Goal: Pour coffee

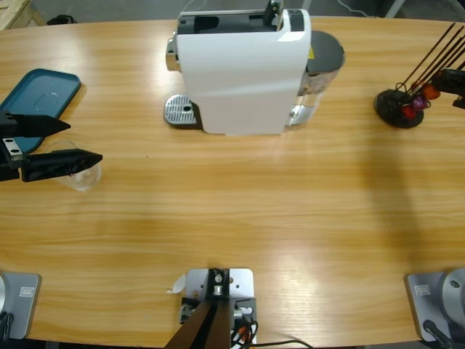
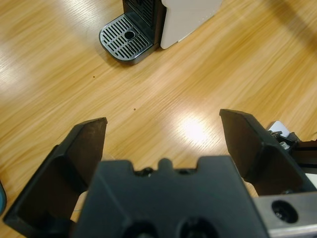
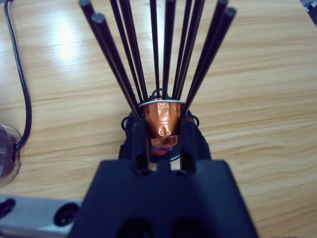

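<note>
No coffee is in view. A small clear glass (image 1: 81, 176) stands on the table at the far left and looks empty. My left gripper (image 1: 86, 141) hovers over it with its jaws wide apart and nothing between them; in the left wrist view the left gripper (image 2: 163, 121) frames bare wood. At the right edge my right gripper (image 1: 452, 83) reaches into the black capsule holder (image 1: 398, 109). In the right wrist view the right gripper (image 3: 163, 133) is shut on an orange capsule (image 3: 161, 116) that sits among the holder's black rods (image 3: 124, 59).
A white coffee machine (image 1: 240, 73) stands at the back centre with its metal drip tray (image 1: 182, 110) facing left and a water tank (image 1: 321, 62) behind. A teal tray (image 1: 36, 98) lies at the far left. A black cable (image 3: 22, 89) runs beside the holder.
</note>
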Available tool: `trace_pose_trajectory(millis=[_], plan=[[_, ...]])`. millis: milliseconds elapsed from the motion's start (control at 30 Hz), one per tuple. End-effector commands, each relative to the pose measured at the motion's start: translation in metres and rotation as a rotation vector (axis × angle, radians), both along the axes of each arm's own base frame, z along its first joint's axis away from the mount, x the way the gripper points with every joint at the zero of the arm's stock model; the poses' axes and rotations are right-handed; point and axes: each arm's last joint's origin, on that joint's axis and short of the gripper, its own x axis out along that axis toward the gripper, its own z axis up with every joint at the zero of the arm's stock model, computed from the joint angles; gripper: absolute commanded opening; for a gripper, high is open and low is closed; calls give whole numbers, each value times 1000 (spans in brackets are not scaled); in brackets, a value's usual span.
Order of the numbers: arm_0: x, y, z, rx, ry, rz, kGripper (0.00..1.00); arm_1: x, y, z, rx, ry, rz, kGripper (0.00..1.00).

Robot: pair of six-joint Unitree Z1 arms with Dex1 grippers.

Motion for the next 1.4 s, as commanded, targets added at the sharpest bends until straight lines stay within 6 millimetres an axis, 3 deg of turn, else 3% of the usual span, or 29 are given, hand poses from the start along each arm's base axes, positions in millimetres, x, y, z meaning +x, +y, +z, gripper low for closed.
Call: trace_pose_trajectory(millis=[33, 467, 633, 900, 1200, 1400], plan=[[2, -2, -11, 14, 42, 0, 987, -5, -4, 18, -15, -39, -16, 0], [1, -1, -11, 14, 42, 0, 987, -2, -4, 40, -32, -71, -23, 0], [-2, 1, -16, 21, 54, 0, 987, -7, -6, 59, -41, -90, -23, 0], [-4, 4, -17, 18, 50, 0, 987, -18, -8, 69, -52, -99, -32, 0], [-6, 5, -17, 17, 50, 1, 987, -17, -8, 85, -64, -138, -20, 0], [-5, 4, -18, 20, 55, 2, 987, -35, 14, 118, -52, -217, 220, 0]])
